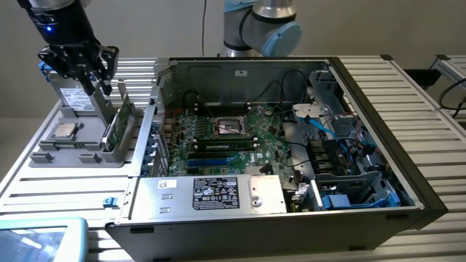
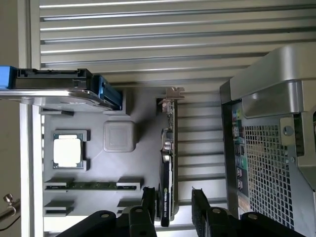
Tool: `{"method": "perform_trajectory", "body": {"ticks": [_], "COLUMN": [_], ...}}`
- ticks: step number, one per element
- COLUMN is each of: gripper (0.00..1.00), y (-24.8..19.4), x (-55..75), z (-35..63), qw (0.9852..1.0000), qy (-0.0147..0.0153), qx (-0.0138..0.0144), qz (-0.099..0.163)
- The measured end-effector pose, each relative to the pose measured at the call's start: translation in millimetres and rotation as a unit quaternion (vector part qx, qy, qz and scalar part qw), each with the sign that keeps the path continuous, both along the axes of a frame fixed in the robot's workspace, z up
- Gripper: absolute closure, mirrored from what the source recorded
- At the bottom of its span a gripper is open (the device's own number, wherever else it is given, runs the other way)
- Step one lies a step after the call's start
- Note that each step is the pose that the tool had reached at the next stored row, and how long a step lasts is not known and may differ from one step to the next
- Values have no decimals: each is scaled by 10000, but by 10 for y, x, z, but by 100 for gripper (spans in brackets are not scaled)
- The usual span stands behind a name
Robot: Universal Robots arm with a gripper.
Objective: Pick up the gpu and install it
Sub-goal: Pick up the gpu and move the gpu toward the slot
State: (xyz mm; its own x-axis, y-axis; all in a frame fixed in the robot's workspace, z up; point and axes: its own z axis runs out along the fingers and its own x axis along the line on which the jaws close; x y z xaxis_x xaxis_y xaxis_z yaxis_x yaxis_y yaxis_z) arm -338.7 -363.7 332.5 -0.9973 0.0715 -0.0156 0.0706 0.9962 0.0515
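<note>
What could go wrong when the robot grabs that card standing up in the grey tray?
The open pincer hangs over the gpu, but the card sits nearer one finger, so it might get knocked sideways. The drive stands close by in the same grey holder, so a finger might bump it.

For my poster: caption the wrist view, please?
Open gripper above the upright black-and-green gpu card, standing in a grey holder.
</note>
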Motion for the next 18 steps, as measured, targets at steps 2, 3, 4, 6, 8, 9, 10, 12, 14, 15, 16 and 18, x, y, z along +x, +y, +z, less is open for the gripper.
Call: {"method": "perform_trajectory", "body": {"ticks": [2, 3, 4, 6, 8, 9, 10, 12, 14, 15, 16, 18], "gripper": [56, 56, 56, 56, 56, 56, 56, 56, 56, 56, 56, 56], "y": [0, 0, 1, 0, 0, 0, 0, 0, 1, 0, 0, 0], "x": [0, 0, 0, -2, -5, -6, -8, -13, -23, -27, -30, -37], "z": [-36, -54, -72, -108, -145, -164, -181, -218, -254, -272, -291, -327], "qw": [10000, 10000, 10000, 10000, 10000, 10000, 10000, 10000, 10000, 10000, 10000, 10000], "qy": [0, 0, 0, 0, 0, -1, -1, 0, 0, 0, -1, 0], "qx": [0, 0, 0, 0, 0, 1, 0, 0, 0, 0, 0, 0], "qz": [0, 0, -1, -2, -2, -2, -3, -3, -4, -4, -4, -6]}}
